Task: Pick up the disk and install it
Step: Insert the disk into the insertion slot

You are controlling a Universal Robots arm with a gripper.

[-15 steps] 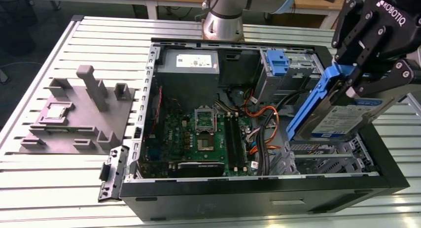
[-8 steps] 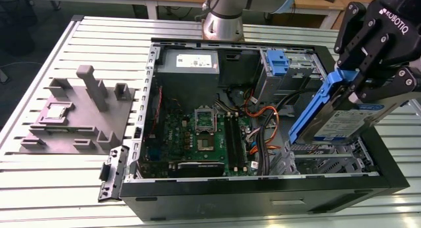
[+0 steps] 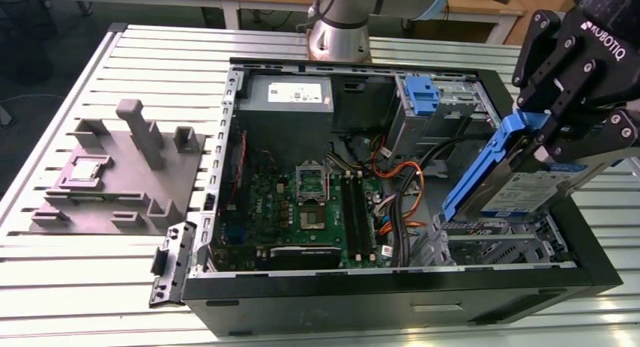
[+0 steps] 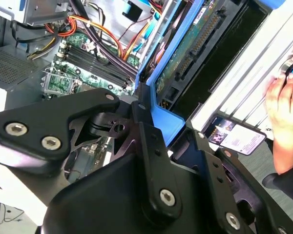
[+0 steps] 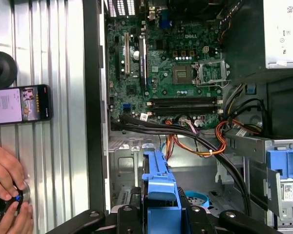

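The disk (image 3: 525, 193), a silver-grey drive with a white-and-blue label in a blue plastic bracket, hangs tilted on edge over the open computer case (image 3: 400, 281), at the exterior view's right. My gripper (image 3: 560, 141) is shut on its upper end, fingers pressed on the blue bracket. The disk's lower end hovers just above the metal drive bay (image 3: 500, 246) in the case's near right corner. In the second wrist view the disk (image 4: 195, 44) shows its circuit-board side beyond the gripper (image 4: 166, 122). In the first wrist view the disk's blue bracket (image 5: 158, 190) sticks out from the gripper (image 5: 158, 217).
Inside the case lie a green motherboard (image 3: 310, 204), orange and black cables (image 3: 400, 182), a grey power-supply box (image 3: 290, 96) and an upright blue carrier (image 3: 425, 96). A grey fixture (image 3: 120, 174) sits on the slatted table. A person's hand (image 5: 7, 173) and a phone (image 5: 19, 103) are beside the case.
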